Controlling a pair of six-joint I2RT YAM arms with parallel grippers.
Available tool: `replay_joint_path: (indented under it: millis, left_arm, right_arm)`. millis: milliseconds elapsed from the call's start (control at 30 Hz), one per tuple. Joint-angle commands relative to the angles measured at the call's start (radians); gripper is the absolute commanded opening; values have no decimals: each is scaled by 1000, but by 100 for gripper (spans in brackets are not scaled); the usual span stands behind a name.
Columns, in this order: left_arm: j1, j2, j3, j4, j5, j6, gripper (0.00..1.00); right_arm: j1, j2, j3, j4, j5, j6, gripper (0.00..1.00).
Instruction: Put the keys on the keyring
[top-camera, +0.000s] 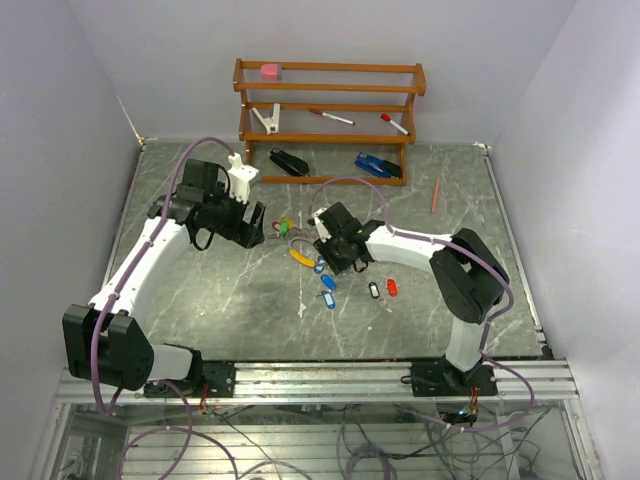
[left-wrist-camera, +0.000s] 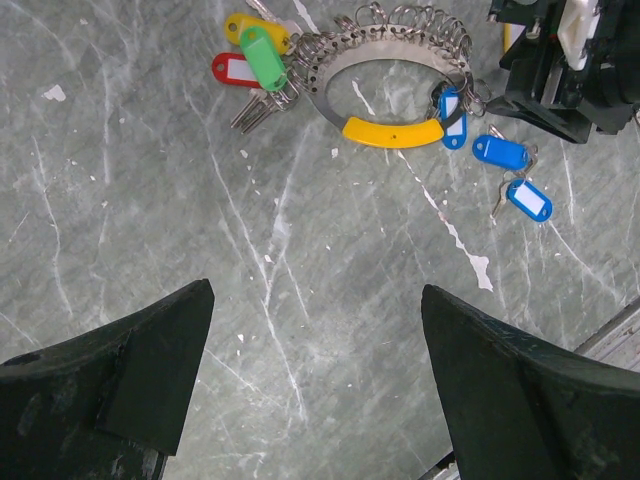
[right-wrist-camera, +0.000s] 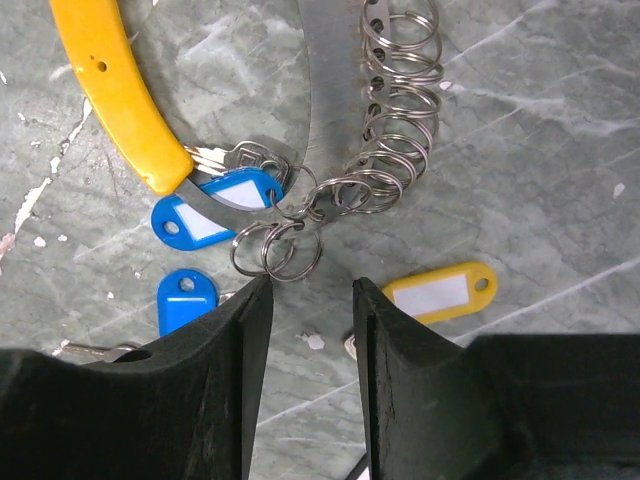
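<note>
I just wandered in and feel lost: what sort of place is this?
Probably a robotics test bench in a lab. A left arm and a right arm are bolted to a metal rail, plain white walls box in the table, and loose cables hang below.

Left end effector (top-camera: 258, 230) and right end effector (top-camera: 325, 252) flank the keyring (top-camera: 301, 256).

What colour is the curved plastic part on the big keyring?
Yellow; the curved part of the keyring shows best in the left wrist view.
</note>
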Motion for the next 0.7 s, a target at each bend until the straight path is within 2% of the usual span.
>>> replay_joint_path:
  millis: [0, 233, 300, 400, 567, 667]
  left_arm:
    - [7, -16, 4, 18, -9, 11, 96]
    - [8, -19, 4, 19, -13, 11, 96]
    - [8, -22, 2, 19, -13, 11, 96]
    - [8, -25, 1, 19, -12, 11, 96]
    - [10, -24, 4, 18, -13, 11, 96]
    - [10, -23, 5, 17, -14, 11, 96]
  right_arm:
    - [8, 24, 23, 21, 16, -8, 38]
    - [8, 43, 42, 35, 36, 3, 35]
    - [8, 40, 42, 46, 29, 6, 31]
    - [9, 43, 49, 49, 22, 10, 19]
    - [8, 61, 60, 43, 17, 5, 12]
    - [9, 62, 65, 44, 39, 6, 11]
